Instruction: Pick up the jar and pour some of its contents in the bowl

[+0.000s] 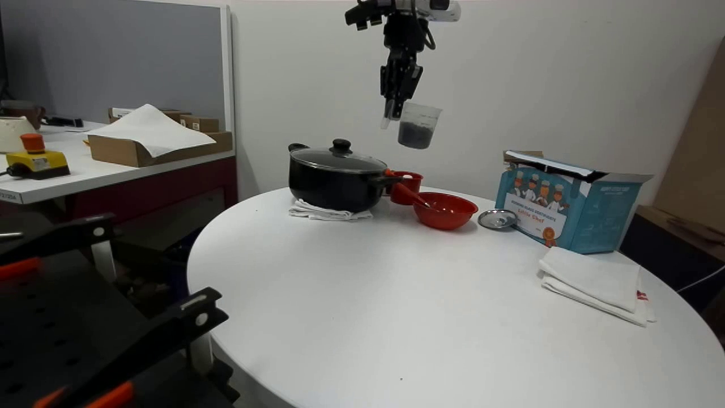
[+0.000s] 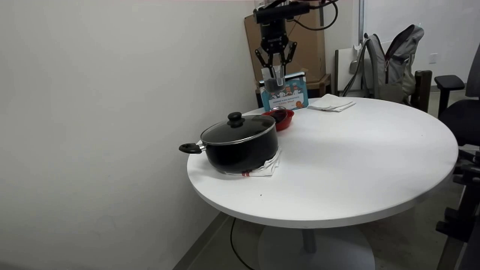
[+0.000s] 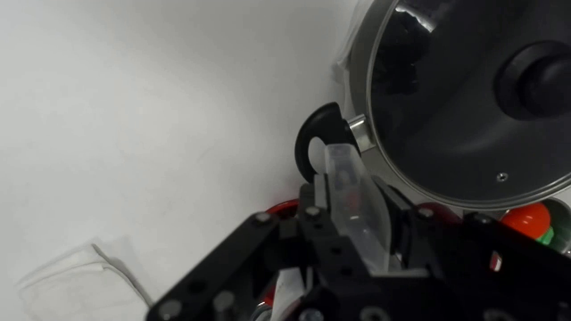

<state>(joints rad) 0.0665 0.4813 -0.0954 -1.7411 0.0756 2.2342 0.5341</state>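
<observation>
The end effector (image 2: pixel 277 75) pinches the jar (image 1: pixel 419 125), slightly tilted, far higher than the bowl (image 1: pixel 451 216) on the tabletop (image 1: pixel 368 294). Pouring from such height, or off-centre, could scatter the dark contents (image 1: pixel 414 136) wide; a weak hold might let the jar swivel and spill early.

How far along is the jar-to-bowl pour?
Done: the pick-up, by the look of it; the jar is up off the table.
In hand: the gripper holds it, apparently by its handle, slightly tilted, dark contents in the lower part.
Left: probably the pour into the bowl, given that slight tilt. The bowl's inside isn't clear enough to tell whether any is in there.
</observation>
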